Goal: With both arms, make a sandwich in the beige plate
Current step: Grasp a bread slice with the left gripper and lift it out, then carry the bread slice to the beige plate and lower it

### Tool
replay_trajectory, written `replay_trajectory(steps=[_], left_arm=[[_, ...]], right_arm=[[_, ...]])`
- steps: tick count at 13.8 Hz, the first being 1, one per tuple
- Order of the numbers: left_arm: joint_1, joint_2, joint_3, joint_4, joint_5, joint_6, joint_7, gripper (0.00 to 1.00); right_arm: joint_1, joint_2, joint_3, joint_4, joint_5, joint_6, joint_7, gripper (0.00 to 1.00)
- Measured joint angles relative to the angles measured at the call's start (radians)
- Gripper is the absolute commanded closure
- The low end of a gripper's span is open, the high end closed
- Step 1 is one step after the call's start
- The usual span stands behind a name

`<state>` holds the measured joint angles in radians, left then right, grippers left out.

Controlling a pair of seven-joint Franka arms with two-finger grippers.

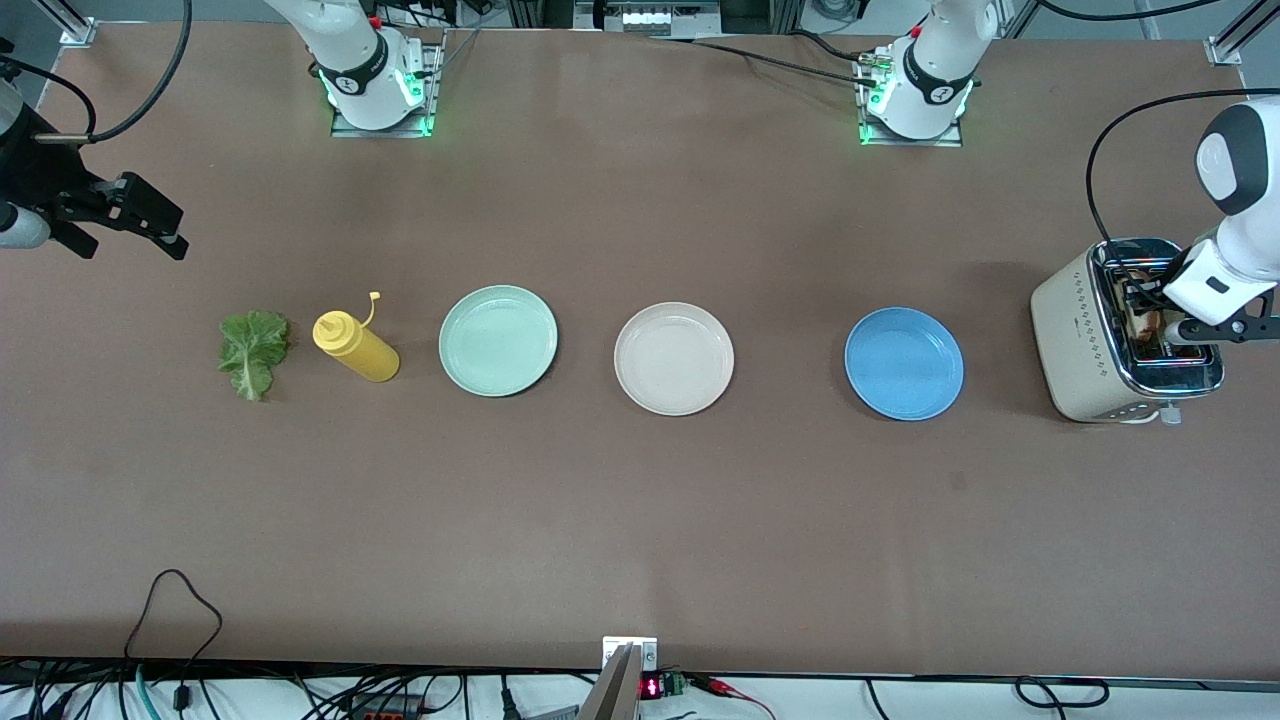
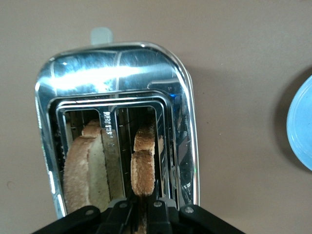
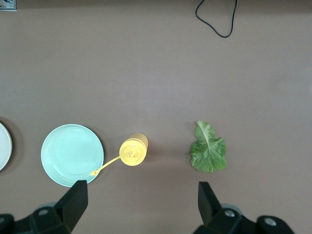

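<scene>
The table carries everything in one row. At the left arm's end stands the toaster, with the left gripper lowered into its top; the fingers are pressed together on a bread slice standing in one slot, while a second slice sits in the slot beside it. From that gripper, toward the right arm's end, come the blue plate, then the beige plate, bare, then the green plate. The right gripper waits in the air over the table's right-arm end, fingers spread wide. Below it lie the mustard bottle and the lettuce leaf, the bottle just beside the green plate.
</scene>
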<state>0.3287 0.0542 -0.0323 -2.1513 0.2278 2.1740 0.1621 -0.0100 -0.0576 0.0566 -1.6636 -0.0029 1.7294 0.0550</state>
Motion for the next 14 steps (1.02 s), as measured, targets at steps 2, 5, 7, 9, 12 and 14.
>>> replay_trajectory(steps=[2,5,7,9,12,14], left_arm=[[0.000,-0.037,-0.017,0.019,0.000,-0.054,0.000,0.99],[0.000,-0.083,-0.056,0.142,0.000,-0.280,0.000,0.99],[-0.001,-0.096,-0.095,0.260,0.001,-0.457,0.000,0.99],[-0.001,-0.100,-0.145,0.358,0.012,-0.583,0.000,0.99],[-0.002,-0.099,-0.238,0.433,0.025,-0.659,-0.001,0.99],[-0.003,-0.092,-0.299,0.434,0.025,-0.690,0.002,0.99]], right_arm=[[0.000,-0.001,0.000,0.000,0.000,0.000,0.000,0.00],[0.000,-0.001,0.000,-0.001,0.000,0.000,0.000,0.00],[0.000,-0.001,0.000,-0.001,0.000,0.000,0.000,0.00],[0.000,-0.001,0.000,-0.001,0.000,0.000,0.000,0.00],[0.000,-0.001,0.000,-0.003,0.000,0.000,0.000,0.00],[0.000,-0.001,0.000,-0.004,0.000,0.000,0.000,0.00]])
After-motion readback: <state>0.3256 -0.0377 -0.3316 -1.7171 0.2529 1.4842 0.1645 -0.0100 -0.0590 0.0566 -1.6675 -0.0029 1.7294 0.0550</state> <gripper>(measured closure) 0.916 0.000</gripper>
